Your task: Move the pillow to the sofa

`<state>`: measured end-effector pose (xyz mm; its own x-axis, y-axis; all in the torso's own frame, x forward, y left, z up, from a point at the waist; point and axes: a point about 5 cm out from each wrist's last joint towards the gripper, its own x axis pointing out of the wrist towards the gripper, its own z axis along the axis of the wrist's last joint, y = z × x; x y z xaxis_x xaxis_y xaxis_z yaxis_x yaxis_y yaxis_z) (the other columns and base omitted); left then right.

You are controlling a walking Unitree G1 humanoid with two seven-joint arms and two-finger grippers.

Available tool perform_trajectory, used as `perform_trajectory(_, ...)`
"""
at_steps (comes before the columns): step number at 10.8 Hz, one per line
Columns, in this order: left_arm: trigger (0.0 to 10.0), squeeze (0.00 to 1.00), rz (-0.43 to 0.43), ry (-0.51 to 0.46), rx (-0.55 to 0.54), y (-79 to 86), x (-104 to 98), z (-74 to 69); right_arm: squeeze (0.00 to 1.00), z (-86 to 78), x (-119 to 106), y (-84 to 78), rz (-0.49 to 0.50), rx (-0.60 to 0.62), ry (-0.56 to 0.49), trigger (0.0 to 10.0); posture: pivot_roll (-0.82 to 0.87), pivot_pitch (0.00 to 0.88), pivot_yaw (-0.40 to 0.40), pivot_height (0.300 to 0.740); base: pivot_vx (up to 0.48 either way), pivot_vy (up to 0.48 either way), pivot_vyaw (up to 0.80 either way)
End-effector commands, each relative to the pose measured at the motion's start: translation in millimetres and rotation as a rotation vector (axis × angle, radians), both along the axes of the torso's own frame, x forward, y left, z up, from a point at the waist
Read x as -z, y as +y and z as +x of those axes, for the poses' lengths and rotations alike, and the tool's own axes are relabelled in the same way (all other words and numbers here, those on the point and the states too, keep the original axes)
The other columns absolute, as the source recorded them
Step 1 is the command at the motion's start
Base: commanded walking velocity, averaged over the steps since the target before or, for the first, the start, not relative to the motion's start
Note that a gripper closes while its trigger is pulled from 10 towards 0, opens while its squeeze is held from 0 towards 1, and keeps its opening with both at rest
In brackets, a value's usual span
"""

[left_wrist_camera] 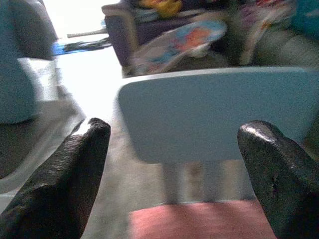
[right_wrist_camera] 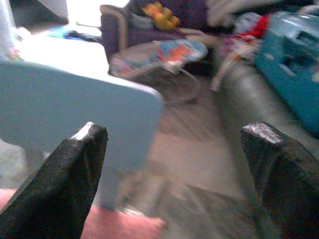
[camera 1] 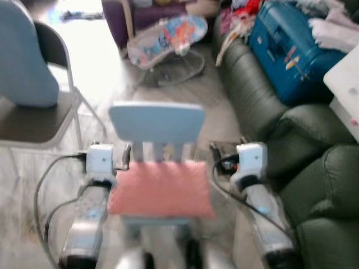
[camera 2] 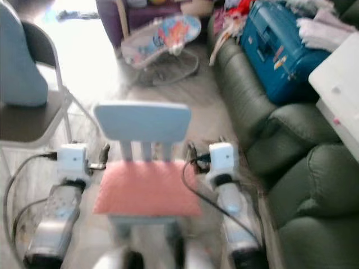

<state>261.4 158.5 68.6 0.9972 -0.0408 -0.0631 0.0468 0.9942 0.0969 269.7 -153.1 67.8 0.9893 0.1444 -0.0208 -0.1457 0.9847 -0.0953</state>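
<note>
No writing or brand can be read; the frames are blurred. A pink pillow (camera 1: 161, 189) lies flat on the seat of a small light-blue chair (camera 1: 157, 124), directly ahead and near. The left gripper (left_wrist_camera: 174, 179) is held at the pillow's left edge, the right gripper (right_wrist_camera: 174, 181) at its right edge, so the pillow lies between the two arms. Both pairs of fingers are spread wide and hold nothing. A dark green sofa (camera 1: 314, 145) stands to the right, with a blue suitcase (camera 1: 289, 47) on its far end. A baby bouncer (camera 1: 168, 39) is seen far ahead, and a folding chair (camera 1: 39, 120) to the left.
</note>
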Motion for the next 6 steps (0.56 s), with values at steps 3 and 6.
perform_trajectory(3,10.0,0.00,0.022,0.006,0.003,3.4,0.4,-2.2,0.00,-2.1,1.0,2.1,0.014,-0.002,0.000,10.0,-0.01,0.113,-0.050,0.740,0.000,0.000,0.00)
perform_trajectory(6,10.0,0.00,0.033,0.019,0.025,-1.1,2.8,-5.7,0.00,-3.2,1.4,2.7,0.025,-0.002,-0.002,10.0,-0.01,0.121,-0.048,0.740,0.000,0.000,0.00)
